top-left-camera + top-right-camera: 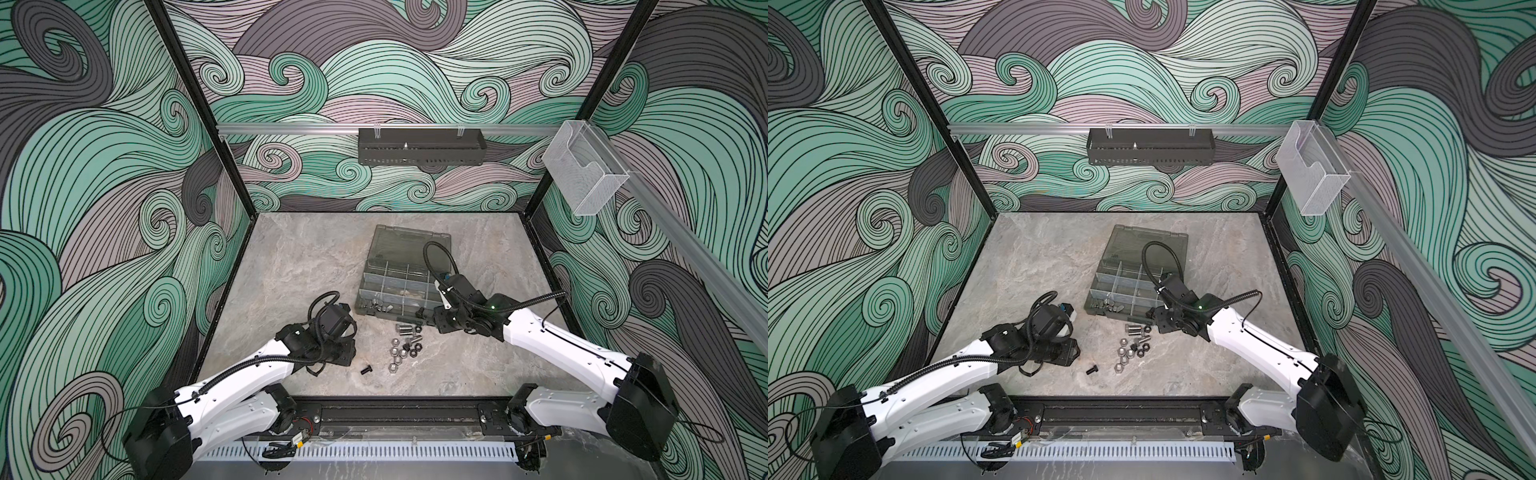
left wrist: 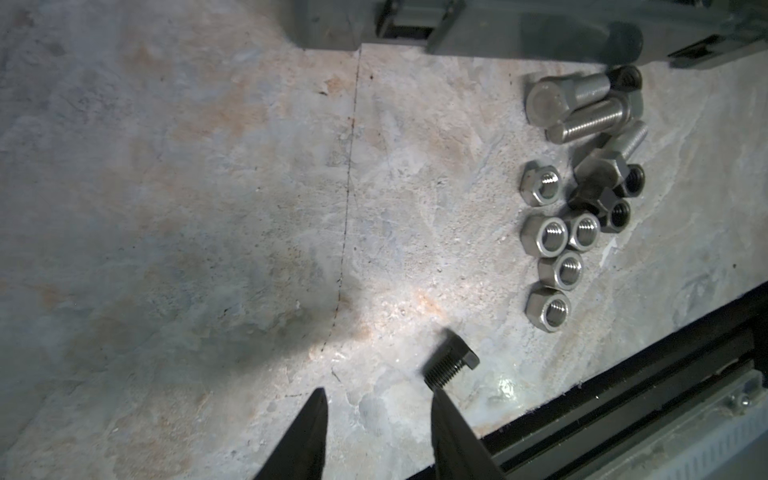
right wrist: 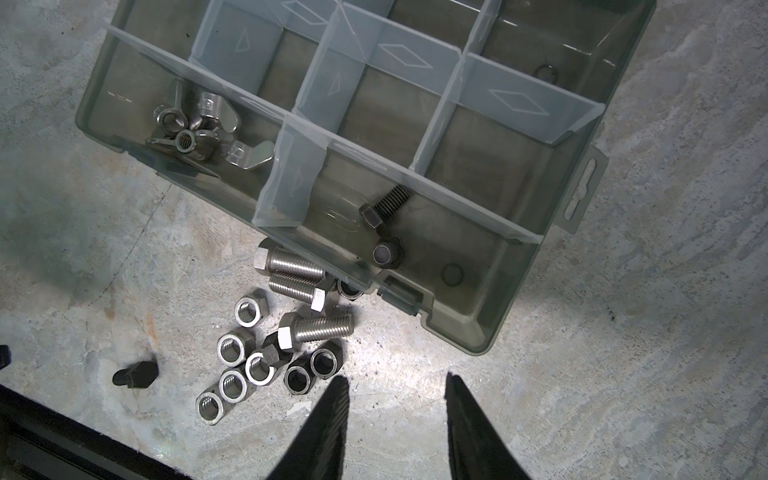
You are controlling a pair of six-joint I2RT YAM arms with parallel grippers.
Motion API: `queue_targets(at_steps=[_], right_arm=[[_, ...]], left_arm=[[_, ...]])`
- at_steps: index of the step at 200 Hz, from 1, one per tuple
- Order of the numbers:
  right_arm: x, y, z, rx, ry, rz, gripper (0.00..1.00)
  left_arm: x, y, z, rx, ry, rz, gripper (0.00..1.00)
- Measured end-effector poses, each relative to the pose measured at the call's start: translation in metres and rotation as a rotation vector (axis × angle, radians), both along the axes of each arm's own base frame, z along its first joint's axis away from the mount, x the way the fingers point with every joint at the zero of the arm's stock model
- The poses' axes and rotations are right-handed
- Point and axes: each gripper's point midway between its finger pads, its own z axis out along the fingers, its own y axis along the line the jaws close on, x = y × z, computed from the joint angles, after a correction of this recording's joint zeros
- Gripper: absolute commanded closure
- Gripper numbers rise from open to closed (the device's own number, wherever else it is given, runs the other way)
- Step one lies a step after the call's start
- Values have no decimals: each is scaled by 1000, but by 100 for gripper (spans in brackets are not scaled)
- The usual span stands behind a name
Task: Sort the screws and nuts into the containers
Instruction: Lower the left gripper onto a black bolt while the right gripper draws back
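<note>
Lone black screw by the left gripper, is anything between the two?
Nothing visible. The black screw lies on bare table right at a fingertip of the open left gripper; the nuts sit clear to one side.

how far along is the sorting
Early. Done: two black screws lie in one compartment. In hand: nothing; left gripper open beside a lone black screw, right gripper open too. Left: three silver screws and the nuts, loose on the table.
</note>
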Motion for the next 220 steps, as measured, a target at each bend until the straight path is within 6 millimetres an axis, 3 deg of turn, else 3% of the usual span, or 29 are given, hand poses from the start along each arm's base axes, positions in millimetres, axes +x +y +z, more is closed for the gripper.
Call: queue_targets(at_steps=[68,134,220], right_arm=[[-1,-1,-1,-1,3,-1,59],[-2,-2,-4,-7,8,-1,59],[-4,-3,-7,-12,15,-1,58]], left_arm=[[-24,-25,-25,136,49,-207,57],[-29,-52,-30,178,63,-327,58],[-32,-51,-41,207,93,-315,59]])
